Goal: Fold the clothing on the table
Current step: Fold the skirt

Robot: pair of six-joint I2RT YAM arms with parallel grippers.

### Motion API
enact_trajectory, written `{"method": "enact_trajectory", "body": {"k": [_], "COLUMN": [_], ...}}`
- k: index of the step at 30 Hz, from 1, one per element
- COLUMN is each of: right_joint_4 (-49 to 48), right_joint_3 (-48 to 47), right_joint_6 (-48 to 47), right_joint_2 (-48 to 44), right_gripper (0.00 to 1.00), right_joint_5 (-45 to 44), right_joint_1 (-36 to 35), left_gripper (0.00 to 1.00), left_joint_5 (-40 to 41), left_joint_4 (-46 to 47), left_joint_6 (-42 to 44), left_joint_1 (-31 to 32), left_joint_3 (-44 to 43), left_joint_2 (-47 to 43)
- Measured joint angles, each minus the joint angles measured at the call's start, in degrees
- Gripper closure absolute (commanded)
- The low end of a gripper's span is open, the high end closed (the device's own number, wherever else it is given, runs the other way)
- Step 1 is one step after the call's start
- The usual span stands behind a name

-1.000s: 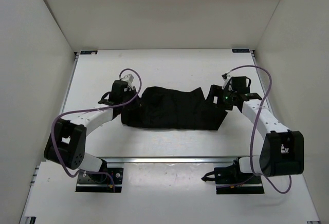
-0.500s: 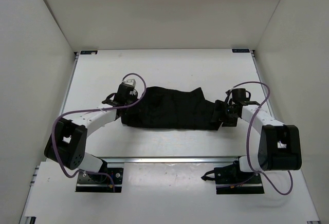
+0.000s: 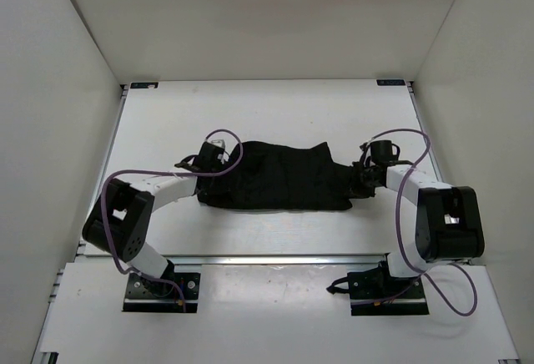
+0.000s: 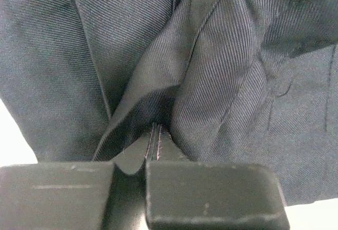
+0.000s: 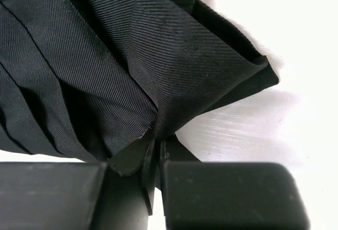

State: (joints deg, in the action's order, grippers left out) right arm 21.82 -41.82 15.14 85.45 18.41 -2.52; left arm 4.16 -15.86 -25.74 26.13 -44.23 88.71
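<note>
The black clothing (image 3: 279, 179) lies bunched in a wide strip across the middle of the white table (image 3: 275, 113). At its upper left corner, my left gripper (image 3: 214, 159) is shut on the fabric. In the left wrist view the creased clothing (image 4: 222, 66) gathers into the closed fingertips of the left gripper (image 4: 154, 131). My right gripper (image 3: 361, 182) sits low at the garment's right end. The right wrist view shows the right gripper (image 5: 158, 141) shut on a pleated corner of the clothing (image 5: 105, 56), just above the table (image 5: 253, 130).
White walls enclose the table on the left, back and right. A metal rail (image 3: 275, 259) runs along the front edge, with both arm bases (image 3: 158, 287) in front of it. Purple cables (image 3: 405, 214) loop off each arm.
My right gripper dropped toward the garment's right end and closed on it. The left arm's wrist moved lower and toward the front, still holding the fabric.
</note>
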Motion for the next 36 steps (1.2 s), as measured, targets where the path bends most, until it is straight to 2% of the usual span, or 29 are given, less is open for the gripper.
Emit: {"method": "enact_trajectory", "body": {"k": [6, 11, 16, 19, 23, 28, 36], "right_joint_4": [2.8, 5.5, 6.1, 5.7, 3.9, 2.1, -0.9], "right_joint_3": [-3.8, -13.9, -23.7, -27.7, -28.7, -27.8, -23.8], "right_joint_6": [-0.8, -2.6, -3.8, -4.2, -4.2, -3.2, -1.0], "right_joint_2": [0.0, 0.0, -0.2, -0.2, -0.2, 0.1, 2.1], "right_gripper": [1.00, 1.00, 1.00, 1.00, 1.00, 1.00, 1.00], "right_joint_5": [-0.2, -0.2, 1.6, 2.5, 3.7, 4.9, 6.2], "right_joint_1": [0.1, -0.6, -4.5, -9.2, -17.1, -24.7, -29.0], "left_gripper": [1.00, 1.00, 1.00, 1.00, 1.00, 1.00, 1.00], "left_joint_5": [-2.0, -6.6, -12.9, -17.3, -22.9, -25.5, -33.3], "left_joint_4": [1.3, 3.2, 5.4, 6.7, 8.3, 10.2, 15.5], "left_joint_6": [-0.7, -2.3, -5.5, -8.0, -11.3, -14.6, -20.5], "left_joint_1": [0.3, 2.0, 4.8, 5.6, 5.9, 5.7, 1.7], "left_joint_3": [-1.6, -5.4, -9.4, -11.7, -15.5, -15.7, -12.5], "left_joint_2": [2.4, 6.8, 11.5, 14.4, 19.0, 19.9, 20.6]}}
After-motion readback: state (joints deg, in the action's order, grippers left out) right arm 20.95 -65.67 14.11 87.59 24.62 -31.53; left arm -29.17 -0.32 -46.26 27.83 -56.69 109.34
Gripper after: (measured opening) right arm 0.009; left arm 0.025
